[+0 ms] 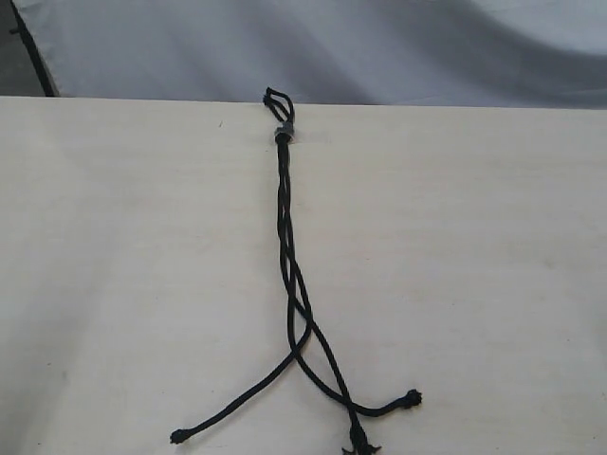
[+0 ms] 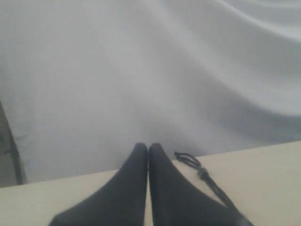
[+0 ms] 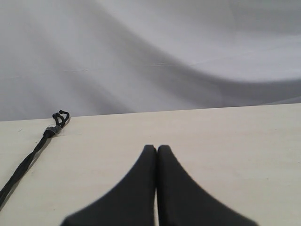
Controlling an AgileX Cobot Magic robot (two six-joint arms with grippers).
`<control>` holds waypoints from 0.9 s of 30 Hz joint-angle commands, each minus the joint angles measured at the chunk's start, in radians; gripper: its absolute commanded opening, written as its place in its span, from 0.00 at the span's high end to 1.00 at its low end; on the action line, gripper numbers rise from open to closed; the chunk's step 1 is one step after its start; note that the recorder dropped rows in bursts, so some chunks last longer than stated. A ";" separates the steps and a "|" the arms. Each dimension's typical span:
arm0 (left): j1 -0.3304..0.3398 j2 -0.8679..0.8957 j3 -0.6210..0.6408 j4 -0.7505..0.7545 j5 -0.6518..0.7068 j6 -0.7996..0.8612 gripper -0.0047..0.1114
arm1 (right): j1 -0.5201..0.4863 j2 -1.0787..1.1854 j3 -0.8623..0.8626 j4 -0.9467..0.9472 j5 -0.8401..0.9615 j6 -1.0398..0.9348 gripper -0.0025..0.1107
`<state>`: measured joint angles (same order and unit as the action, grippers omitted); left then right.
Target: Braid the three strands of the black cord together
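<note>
While black cord [image 1: 285,190] lies untouched on table [image 1: 114,284], left tool [image 2: 148,146], right tool [image 3: 156,148] both closed, empty.

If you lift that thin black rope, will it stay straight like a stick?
Probably not: the thin black woven rope lies in soft curves, so it would likely droop. Being thin, it's probably light. Its loose strands would probably dangle apart below the small grey band.

The tip of one strand [image 1: 358,438] is cut off by the lower edge of the exterior view. In the left wrist view the black cord [image 2: 209,181] is blurred and passes behind the left gripper [image 2: 148,147]. In the right wrist view it runs out at the picture's side.
</note>
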<state>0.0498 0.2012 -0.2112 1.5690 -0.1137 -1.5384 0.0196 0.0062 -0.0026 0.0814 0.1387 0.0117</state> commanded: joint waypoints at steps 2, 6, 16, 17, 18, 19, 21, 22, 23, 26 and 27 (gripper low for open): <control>-0.013 -0.016 0.006 -0.634 0.048 0.500 0.95 | -0.006 -0.006 0.003 -0.004 0.001 0.004 0.98; -0.013 -0.016 0.006 -1.563 0.120 1.512 0.95 | -0.006 -0.006 0.003 -0.004 0.001 0.004 0.98; 0.050 -0.201 0.211 -1.673 0.159 1.703 0.95 | -0.006 -0.006 0.003 -0.004 0.001 0.004 0.98; 0.076 -0.201 0.211 -1.673 0.146 1.703 0.95 | -0.006 -0.006 0.003 -0.004 0.001 0.004 0.98; 0.102 -0.201 0.211 -1.673 0.141 1.703 0.95 | -0.006 -0.006 0.003 -0.004 0.001 0.004 0.98; 0.120 -0.201 0.211 -1.673 0.139 1.703 0.95 | -0.006 -0.006 0.003 -0.004 0.001 0.004 0.98; 0.157 -0.201 0.211 -1.673 0.146 1.703 0.95 | -0.006 -0.006 0.003 -0.004 0.001 0.004 0.98; 0.168 -0.201 0.211 -1.673 0.151 1.703 0.95 | -0.006 -0.006 0.003 -0.004 0.001 0.004 0.98; 0.178 -0.201 0.211 -1.673 0.152 1.696 0.95 | -0.006 -0.006 0.003 -0.004 0.001 0.004 0.98; 0.185 -0.201 0.211 -1.673 0.164 1.692 0.95 | -0.006 -0.006 0.003 -0.004 0.001 0.004 0.98; 0.185 -0.201 0.211 -1.673 0.172 1.692 0.95 | -0.006 -0.006 0.003 -0.004 0.001 0.004 0.98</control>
<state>0.2301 0.0040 -0.0040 -0.0933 0.0395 0.1588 0.0196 0.0062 -0.0026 0.0814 0.1407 0.0117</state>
